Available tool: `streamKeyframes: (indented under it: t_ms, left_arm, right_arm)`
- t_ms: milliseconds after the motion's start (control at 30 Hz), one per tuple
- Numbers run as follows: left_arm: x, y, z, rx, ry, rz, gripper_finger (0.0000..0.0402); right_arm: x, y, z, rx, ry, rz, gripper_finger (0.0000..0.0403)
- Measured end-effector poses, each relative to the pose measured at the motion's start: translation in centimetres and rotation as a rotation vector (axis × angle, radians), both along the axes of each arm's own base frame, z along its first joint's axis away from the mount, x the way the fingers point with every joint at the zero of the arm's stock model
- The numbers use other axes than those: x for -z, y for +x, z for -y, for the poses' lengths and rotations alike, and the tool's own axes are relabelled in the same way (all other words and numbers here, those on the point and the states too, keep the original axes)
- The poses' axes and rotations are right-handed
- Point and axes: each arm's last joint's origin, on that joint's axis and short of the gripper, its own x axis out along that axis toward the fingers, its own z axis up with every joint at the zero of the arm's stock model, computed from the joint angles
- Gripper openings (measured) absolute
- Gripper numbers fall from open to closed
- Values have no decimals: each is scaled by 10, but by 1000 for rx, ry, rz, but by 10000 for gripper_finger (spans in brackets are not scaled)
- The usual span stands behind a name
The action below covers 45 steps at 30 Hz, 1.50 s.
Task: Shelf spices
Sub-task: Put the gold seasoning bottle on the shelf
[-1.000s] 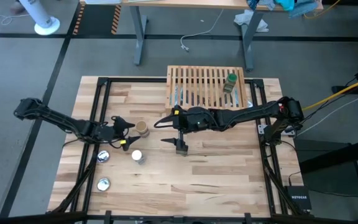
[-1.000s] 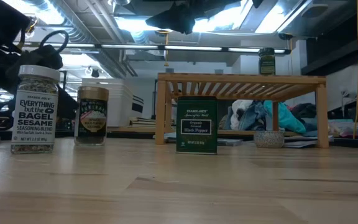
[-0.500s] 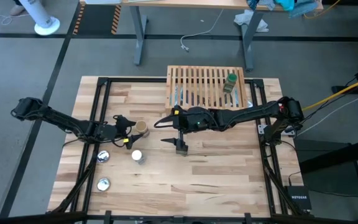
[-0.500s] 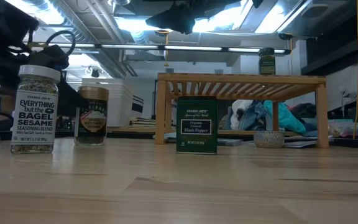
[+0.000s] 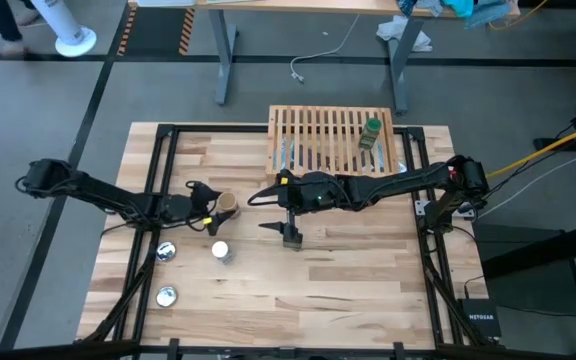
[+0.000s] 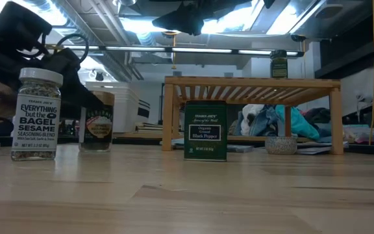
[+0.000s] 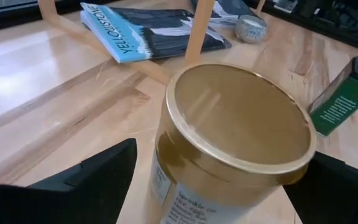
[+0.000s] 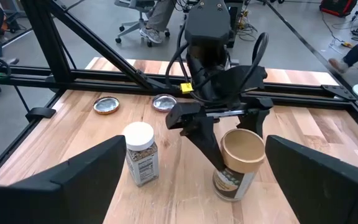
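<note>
The left gripper (image 8: 229, 121) stands spread, a finger on each side of the tan jar (image 7: 229, 143), which has a gold lid and stands upright on the table (image 5: 348, 275). Nearby stand the white-capped jar (image 5: 222, 251) and the tin (image 5: 291, 236). The right gripper (image 5: 273, 212) hangs open above the tin. Farther off, the green-lidded jar (image 5: 371, 133) tops the shelf (image 5: 318, 135).

Two shiny round lids (image 5: 166, 251) (image 5: 166, 295) lie on the tabletop (image 5: 348, 290) — a blue-covered book (image 7: 143, 30) lies under the shelf.
</note>
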Motion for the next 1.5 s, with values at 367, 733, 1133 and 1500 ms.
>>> streamKeyframes:
  t_ms: [367, 733, 1133, 1500]
  left_arm:
    - [6, 3, -2, -17, 3, -32, 282]
    - [2, 4, -1, 12, 55, -14, 269]
    - [-26, 19, 0, 66, 158, 85, 268]
    - [-92, 38, 2, 167, 352, 176, 268]
  right_arm:
    - [0, 0, 0, 0, 0, -1, 390]
    - [1, 0, 0, 0, -1, -10, 390]
    - [-18, -11, 1, 0, 1, 32, 390]
    - [-56, -42, 2, 1, -32, 71, 390]
